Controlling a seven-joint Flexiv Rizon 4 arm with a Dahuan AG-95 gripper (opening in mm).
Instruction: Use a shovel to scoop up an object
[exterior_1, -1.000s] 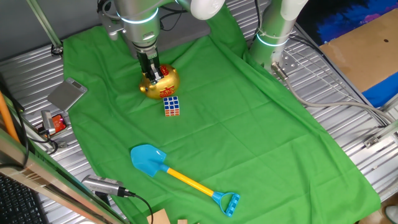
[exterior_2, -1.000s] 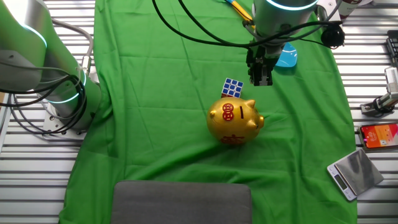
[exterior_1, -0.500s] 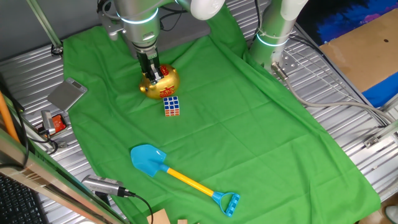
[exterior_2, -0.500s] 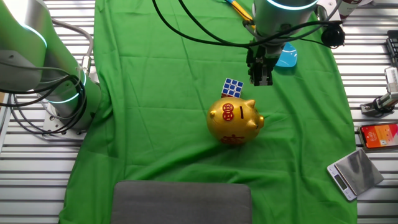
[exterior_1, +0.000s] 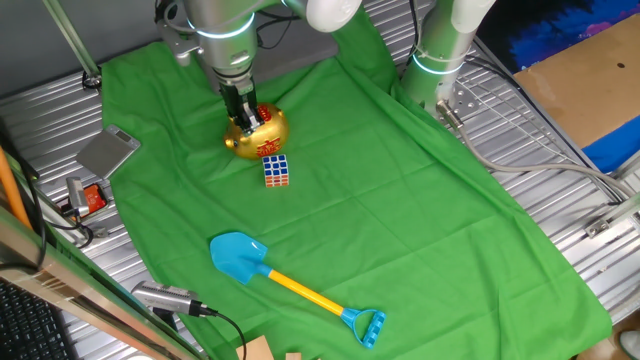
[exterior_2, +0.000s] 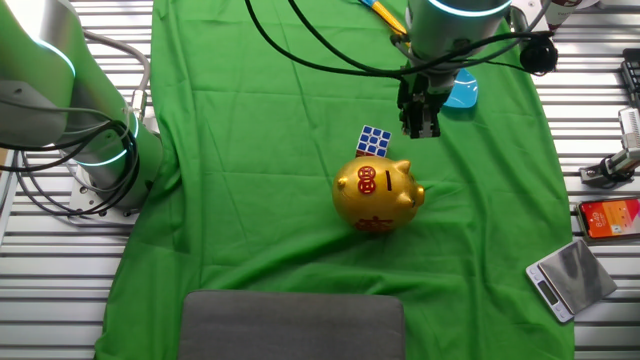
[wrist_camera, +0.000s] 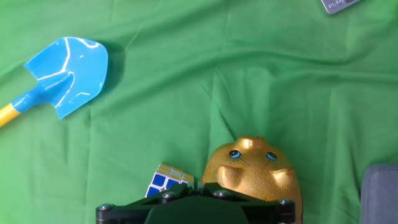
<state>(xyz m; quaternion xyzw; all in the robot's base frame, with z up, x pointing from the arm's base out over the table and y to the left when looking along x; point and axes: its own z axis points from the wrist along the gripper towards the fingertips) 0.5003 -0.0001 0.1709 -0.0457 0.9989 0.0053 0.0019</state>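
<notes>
- I see the gripper (exterior_1: 245, 118) hanging above the gold piggy bank (exterior_1: 256, 133), fingers close together, nothing between them; looks closed to me.
- The cube (exterior_1: 276, 169) sits on the green cloth (exterior_1: 400, 200) just beside the piggy bank, on the side toward the shovel.
- The shovel (exterior_1: 292, 287) lies flat near the cloth's front edge, well apart from the cube, blade (wrist_camera: 68, 73) pointing toward the cloth's left edge.
- A scale (exterior_1: 108, 152) sits off the cloth at the worktop's left edge.
</notes>
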